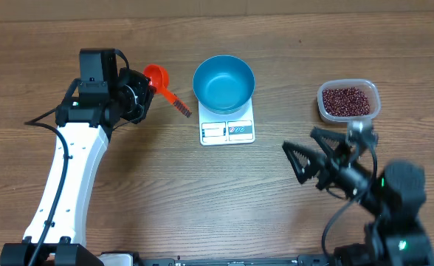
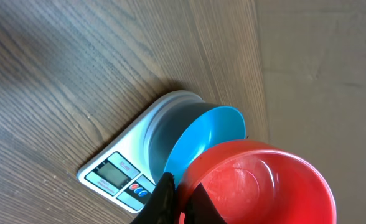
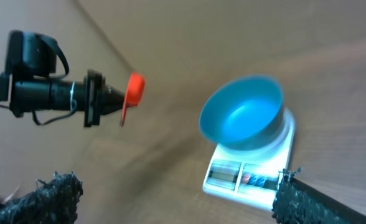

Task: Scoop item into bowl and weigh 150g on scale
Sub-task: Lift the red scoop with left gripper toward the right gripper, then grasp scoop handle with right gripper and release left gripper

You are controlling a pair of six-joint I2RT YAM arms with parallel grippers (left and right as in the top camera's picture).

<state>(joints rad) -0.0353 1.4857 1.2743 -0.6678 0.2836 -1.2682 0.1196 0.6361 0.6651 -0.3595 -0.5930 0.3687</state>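
Note:
The teal-blue bowl (image 1: 224, 83) stands empty on the white scale (image 1: 228, 131) at the table's middle. The item, dark red-brown beans (image 1: 346, 100), fills a clear tub at the right. My left gripper (image 1: 142, 90) is shut on the rim of an orange-red scoop (image 1: 158, 75), held off the table left of the bowl. In the left wrist view the scoop (image 2: 264, 186) is empty, with the bowl (image 2: 208, 134) and scale (image 2: 117, 174) behind it. My right gripper (image 1: 311, 148) stands open and empty below the tub, facing the bowl (image 3: 242, 115) and scale (image 3: 233, 177).
The clear tub (image 1: 376, 103) sits near the table's right side, just beyond my right arm. The scale's display and buttons face the front edge. Bare wood lies between the scale and both arms.

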